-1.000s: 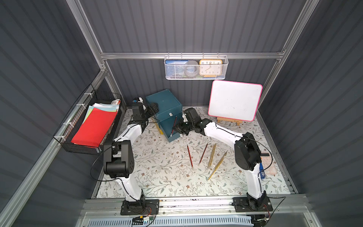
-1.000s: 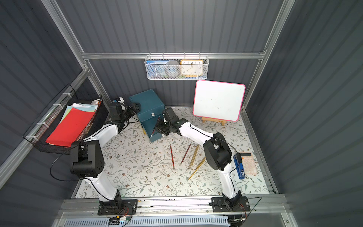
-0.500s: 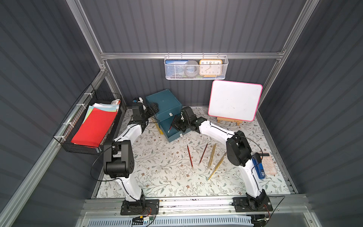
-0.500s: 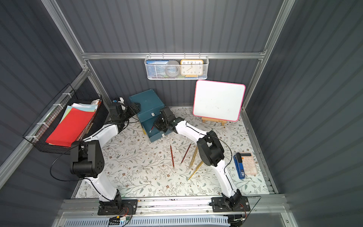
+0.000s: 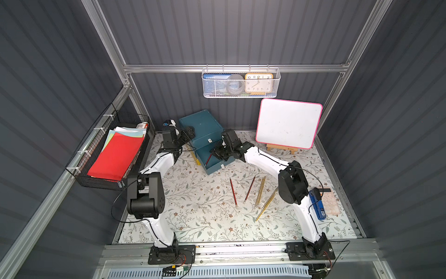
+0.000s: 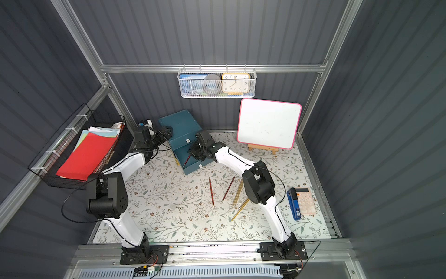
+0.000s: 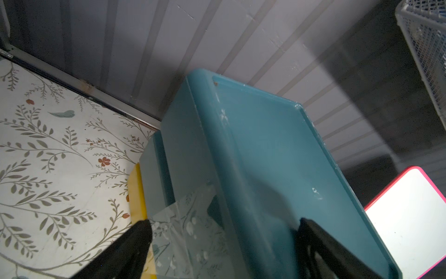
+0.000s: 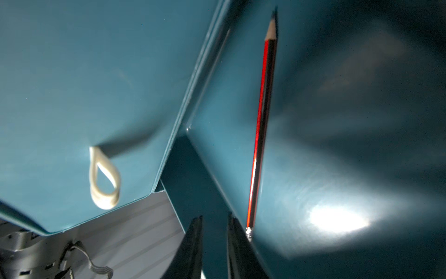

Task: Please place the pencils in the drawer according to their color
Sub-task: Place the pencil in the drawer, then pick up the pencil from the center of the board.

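1. Over the open drawer (image 5: pixel 215 166) in both top views, my right gripper (image 5: pixel 217 153) hangs beside a red-and-black pencil (image 5: pixel 208 159) slanting inside it. More red pencils (image 5: pixel 233 193) and gold pencils (image 5: pixel 260 192) lie on the floral mat (image 5: pixel 193 212).
2. Left wrist: my left gripper (image 7: pixel 224 223) straddles the teal cabinet (image 7: pixel 265 157) with jaws wide. I cannot tell whether it clamps. It should brace.
3. Right wrist: jaws slightly parted and empty, the pencil's end just beside one finger (image 8: pixel 237 241). I'd lift straight out, brushing nothing.

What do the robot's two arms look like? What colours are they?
The left arm and the right arm match: smooth white tubes joined by chunky black joints, with a thin black cable running along each. Each stands on a flat black base plate. The fingers are black, slim and pointed.
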You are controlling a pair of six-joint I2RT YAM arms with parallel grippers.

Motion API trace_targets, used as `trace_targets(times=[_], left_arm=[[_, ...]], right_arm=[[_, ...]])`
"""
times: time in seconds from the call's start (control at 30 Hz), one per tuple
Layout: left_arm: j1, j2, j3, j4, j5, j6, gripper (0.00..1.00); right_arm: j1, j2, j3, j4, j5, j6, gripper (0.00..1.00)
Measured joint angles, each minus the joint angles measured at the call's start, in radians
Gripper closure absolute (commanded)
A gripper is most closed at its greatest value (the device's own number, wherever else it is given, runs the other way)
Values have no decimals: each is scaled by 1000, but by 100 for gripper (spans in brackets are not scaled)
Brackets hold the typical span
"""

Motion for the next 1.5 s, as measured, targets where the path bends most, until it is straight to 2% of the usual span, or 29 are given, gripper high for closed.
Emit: trace_targets(times=[0.37,0.57,0.87,1.27,1.5], left_arm=[[0,0,0,0,0,-2,0],[0,0,-2,3,0,-6,0],[0,0,-6,10,2,-17,0],[0,0,-10,16,4,-21,0],[0,0,-11,17,5,-21,0]], right_arm=[[3,-19,1,-30,-14,-37,76],[14,-135,-29,-46,-27,-87,74],[37,-360,-226,-42,-15,-183,61],[65,-554,-551,-147,97,-371,60],[85,-549,-657,-215,176,-444,60]])
